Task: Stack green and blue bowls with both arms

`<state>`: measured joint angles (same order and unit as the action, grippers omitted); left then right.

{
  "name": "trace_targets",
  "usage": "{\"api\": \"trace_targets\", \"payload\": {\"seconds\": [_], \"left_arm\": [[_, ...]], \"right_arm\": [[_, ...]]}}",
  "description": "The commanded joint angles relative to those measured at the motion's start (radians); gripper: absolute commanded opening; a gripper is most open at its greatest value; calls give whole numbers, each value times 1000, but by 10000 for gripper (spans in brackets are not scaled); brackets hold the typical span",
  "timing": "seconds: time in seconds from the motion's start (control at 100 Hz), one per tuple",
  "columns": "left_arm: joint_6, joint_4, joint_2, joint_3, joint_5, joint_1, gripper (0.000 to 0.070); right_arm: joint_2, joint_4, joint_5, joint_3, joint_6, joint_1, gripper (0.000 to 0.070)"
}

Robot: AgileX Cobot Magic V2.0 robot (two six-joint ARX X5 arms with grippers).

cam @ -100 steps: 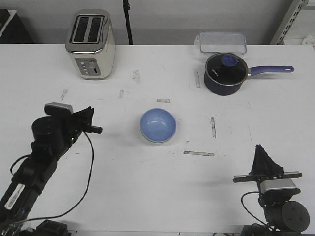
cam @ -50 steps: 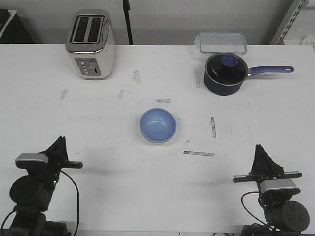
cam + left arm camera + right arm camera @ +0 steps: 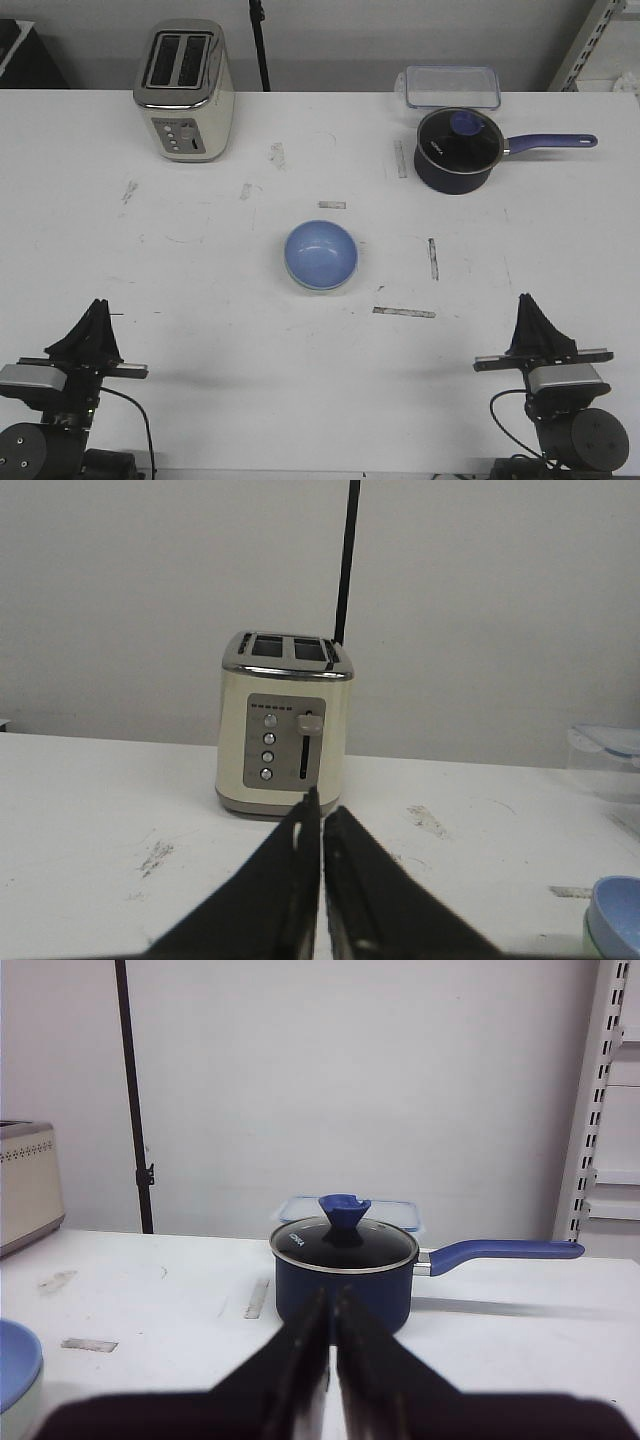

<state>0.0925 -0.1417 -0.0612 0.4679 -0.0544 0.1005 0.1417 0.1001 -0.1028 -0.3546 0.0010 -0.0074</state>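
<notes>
The blue bowl (image 3: pixel 321 253) sits in the middle of the table, nested inside the green bowl, of which only a pale rim (image 3: pixel 318 289) shows beneath it. The left wrist view catches the pair at its edge: blue bowl (image 3: pixel 618 905) over green bowl (image 3: pixel 591 943). The right wrist view shows the blue bowl (image 3: pixel 14 1358) too. My left gripper (image 3: pixel 98 305) is high at the near left corner, shut and holding nothing. My right gripper (image 3: pixel 527 300) is at the near right corner, also shut and holding nothing. Both are far from the bowls. Their closed tips show in the wrist views, left gripper (image 3: pixel 321 806) and right gripper (image 3: pixel 332 1296).
A cream toaster (image 3: pixel 184 90) stands at the back left. A dark lidded saucepan (image 3: pixel 458 150) with a purple handle is at the back right, with a clear plastic box (image 3: pixel 452 86) behind it. Tape marks (image 3: pixel 404 312) lie near the bowls.
My left arm has pulled back from beside the bowls to the near left corner and stayed high. The right arm and the bowls have not moved.
</notes>
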Motion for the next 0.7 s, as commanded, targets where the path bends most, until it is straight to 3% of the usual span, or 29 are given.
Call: {"api": "trace_targets", "payload": {"seconds": [0.0,0.26,0.69], "left_arm": [[2,11,10,8,-2,1,1],[-55,57,13,-86,-5,-29,1],[-84,282,29,-358,28,-75,2]], "right_arm": [[1,-10,0,-4,10,0,1],[1,-10,0,-4,10,0,1],[1,-10,0,-4,10,0,1]]}}
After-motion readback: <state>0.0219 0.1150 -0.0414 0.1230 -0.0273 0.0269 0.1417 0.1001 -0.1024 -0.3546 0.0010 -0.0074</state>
